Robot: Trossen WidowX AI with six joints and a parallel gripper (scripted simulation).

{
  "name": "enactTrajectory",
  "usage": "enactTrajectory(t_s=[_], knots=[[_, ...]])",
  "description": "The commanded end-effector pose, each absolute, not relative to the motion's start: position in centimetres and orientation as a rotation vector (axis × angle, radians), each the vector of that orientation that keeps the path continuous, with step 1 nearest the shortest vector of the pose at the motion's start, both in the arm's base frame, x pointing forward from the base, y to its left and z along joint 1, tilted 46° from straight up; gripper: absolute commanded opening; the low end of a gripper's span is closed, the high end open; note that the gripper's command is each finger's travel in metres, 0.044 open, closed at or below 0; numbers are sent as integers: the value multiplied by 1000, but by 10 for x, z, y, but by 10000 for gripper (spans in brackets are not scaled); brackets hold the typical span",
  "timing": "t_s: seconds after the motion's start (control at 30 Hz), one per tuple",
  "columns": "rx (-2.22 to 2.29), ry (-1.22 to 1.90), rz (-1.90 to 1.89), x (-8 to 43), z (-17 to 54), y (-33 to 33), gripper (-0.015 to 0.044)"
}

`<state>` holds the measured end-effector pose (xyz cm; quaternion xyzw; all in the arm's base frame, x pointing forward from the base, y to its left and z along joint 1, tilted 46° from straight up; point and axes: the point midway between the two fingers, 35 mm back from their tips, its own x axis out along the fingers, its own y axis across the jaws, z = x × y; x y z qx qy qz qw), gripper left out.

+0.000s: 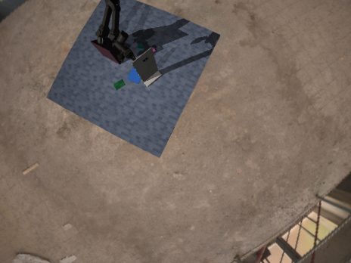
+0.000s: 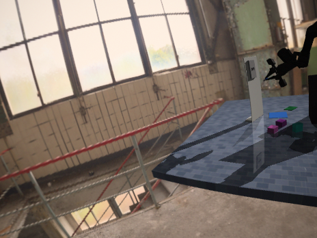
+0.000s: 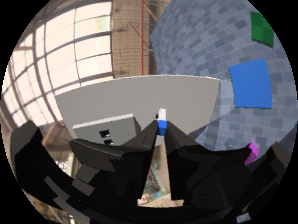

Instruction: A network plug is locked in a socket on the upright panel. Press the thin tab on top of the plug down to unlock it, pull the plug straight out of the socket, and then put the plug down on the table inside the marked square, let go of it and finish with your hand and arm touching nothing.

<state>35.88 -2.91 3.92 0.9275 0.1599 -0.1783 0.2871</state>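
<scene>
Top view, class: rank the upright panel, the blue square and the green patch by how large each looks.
1. Upright panel, largest.
2. Blue square, mid-sized.
3. Green patch, smallest.
The panel stands nearer the camera, so its lead may be overstated.

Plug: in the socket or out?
Out. The plug sits pinched in the end effector, apart from the panel; the socket shows dark and vacant.
</scene>
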Motion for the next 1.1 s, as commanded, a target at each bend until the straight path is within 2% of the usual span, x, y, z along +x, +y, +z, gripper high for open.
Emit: enactTrajectory(t_s=[0.0,1.07], knots=[[2480,492,-562,359,19,-18,0],[2322,899,-1127,315,-105,53,0]])
